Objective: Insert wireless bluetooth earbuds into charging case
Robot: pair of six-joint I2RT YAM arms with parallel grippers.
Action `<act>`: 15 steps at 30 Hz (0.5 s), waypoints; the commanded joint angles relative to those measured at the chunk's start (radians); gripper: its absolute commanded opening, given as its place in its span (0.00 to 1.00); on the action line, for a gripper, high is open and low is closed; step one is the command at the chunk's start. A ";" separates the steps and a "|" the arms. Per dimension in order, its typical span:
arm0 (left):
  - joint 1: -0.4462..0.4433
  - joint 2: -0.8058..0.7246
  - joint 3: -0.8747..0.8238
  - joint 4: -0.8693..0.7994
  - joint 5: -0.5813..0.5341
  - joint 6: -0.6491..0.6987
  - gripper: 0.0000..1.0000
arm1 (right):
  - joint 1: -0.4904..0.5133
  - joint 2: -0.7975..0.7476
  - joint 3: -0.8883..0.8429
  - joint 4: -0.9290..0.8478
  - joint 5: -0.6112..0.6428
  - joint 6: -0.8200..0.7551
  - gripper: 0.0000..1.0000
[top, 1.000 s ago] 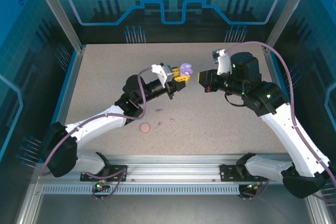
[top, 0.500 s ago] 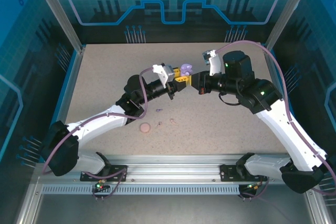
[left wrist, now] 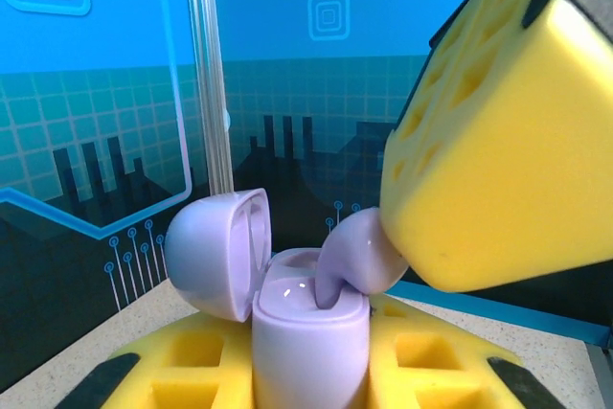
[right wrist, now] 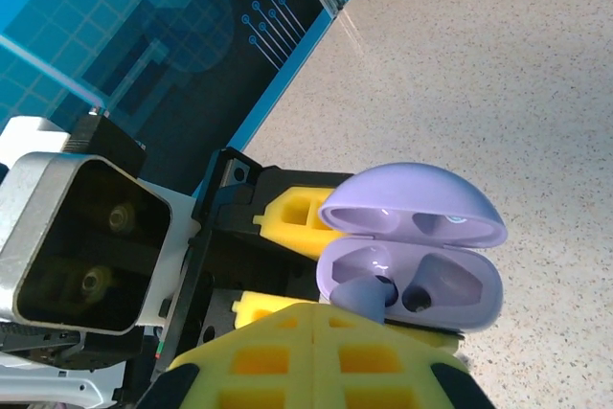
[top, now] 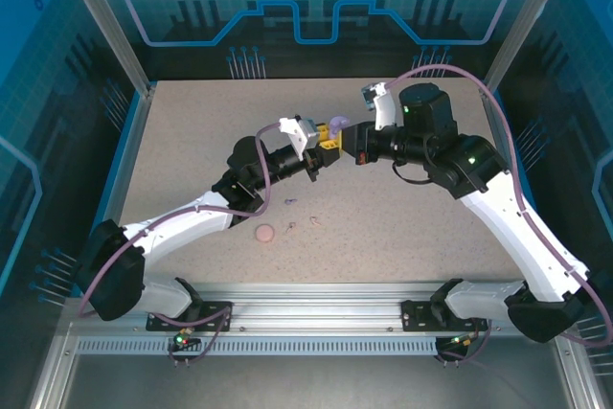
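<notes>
The small lavender stemmed earbud [left wrist: 350, 258] is pinched at the tips of the closed right gripper [right wrist: 314, 328], its stem dipping into the open lavender plastic charging case [right wrist: 412, 270] clamped in the left gripper [top: 330, 145]. Below lies a speckled beige tabletop [top: 192, 141], walled by glowing blue panels [top: 316, 7]. A second ago the right gripper was well apart from the case. The earbud is glossy and bulb-headed.

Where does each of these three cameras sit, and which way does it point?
Top external: fixed above and behind, looking down on the table; left arm and right arm show.
Left wrist: on the left arm, facing a blue wall; the left end effector grips the open lavender case.
Right wrist: on the right arm, facing the left arm; the right end effector holds a lavender earbud at the case.
Both wrist views share case and earbud.
</notes>
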 commanded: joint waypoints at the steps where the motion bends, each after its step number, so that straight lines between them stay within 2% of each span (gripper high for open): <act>1: -0.005 0.006 0.021 0.028 0.010 -0.003 0.00 | 0.012 0.019 0.036 0.030 -0.018 -0.008 0.00; 8: -0.004 0.010 0.021 0.033 0.012 -0.008 0.00 | 0.018 0.040 0.054 0.053 -0.031 0.002 0.00; 15: -0.005 0.013 0.020 0.036 0.013 -0.010 0.00 | 0.018 0.045 0.071 0.063 -0.009 0.005 0.06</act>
